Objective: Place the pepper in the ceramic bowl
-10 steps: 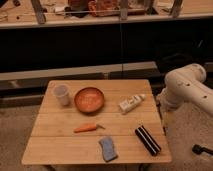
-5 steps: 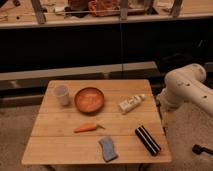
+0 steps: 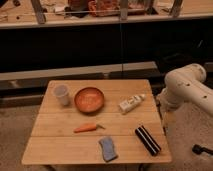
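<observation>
The pepper [image 3: 89, 128] lies mid-table, just in front of the bowl [image 3: 89, 99]. The gripper [image 3: 202, 149] sits well above table height, right of the table [image 3: 60, 142]; we cannot tell its state. We hold still, not gripping the pepper.

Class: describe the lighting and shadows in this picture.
Camera view: warm, dim light; table evenly lit, no glare; pepper and ceramic bowl cast only faint shadows; panel behind dark; gripper, the white arm's hand, at the right edge of the table.
</observation>
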